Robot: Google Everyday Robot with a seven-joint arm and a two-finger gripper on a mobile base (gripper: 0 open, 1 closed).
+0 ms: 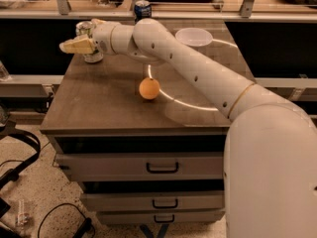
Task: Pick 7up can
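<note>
The 7up can (pixel 92 57), silvery with a silver top, stands upright at the far left corner of the brown cabinet top (pixel 99 108). My gripper (pixel 74 36) is at that corner at the can's height, reaching in from the right. It is open, with one yellowish finger (pixel 77 46) across the front of the can and the other behind it. The can's middle is hidden by the front finger. The can still rests on the top.
An orange (pixel 149 89) lies mid-table under my arm. A white bowl (pixel 194 36) sits at the back right. A dark blue can (pixel 142 9) stands at the back edge. Drawers (pixel 162 167) are below. Cables lie on the floor at left.
</note>
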